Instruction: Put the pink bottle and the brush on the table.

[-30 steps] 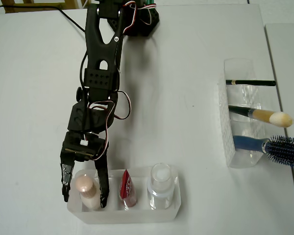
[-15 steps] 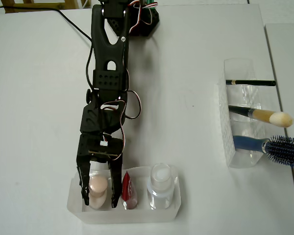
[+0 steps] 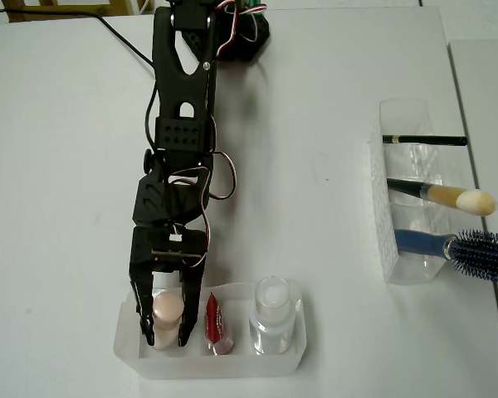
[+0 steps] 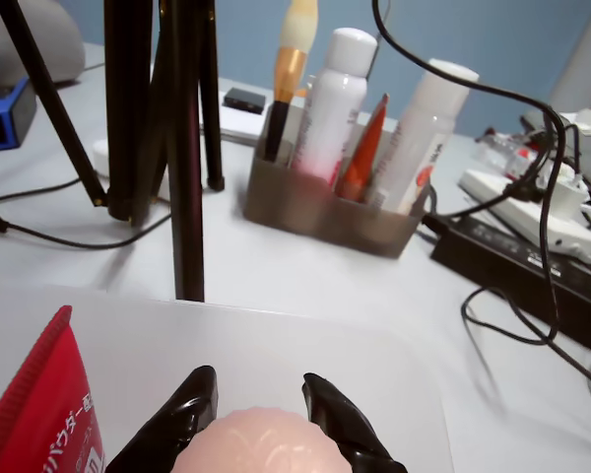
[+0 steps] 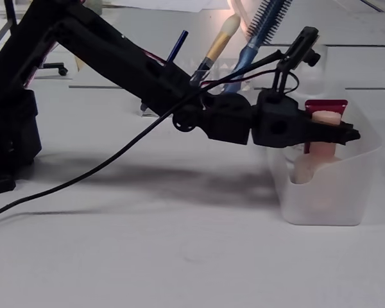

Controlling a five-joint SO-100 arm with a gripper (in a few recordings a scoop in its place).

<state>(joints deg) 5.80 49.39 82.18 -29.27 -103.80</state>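
Fingers [image 3: 165, 336] straddle the cap of the pink bottle [image 3: 167, 310], 1 black tip on each side, touching or nearly so; whether they already clamp it cannot be told. The bottle stands upright, long axis vertical, in the left compartment of the clear tray [image 3: 220, 366] in the overhead view, beside the red tube [image 3: 215, 322], so the coming lift is probably straight up. The wrist view shows both tips hugging the cap [image 4: 256, 445], while the overhead view shows the brush [image 3: 448, 197] lying well apart in the other clear holder [image 3: 389, 207] on the desk [image 3: 315, 99].
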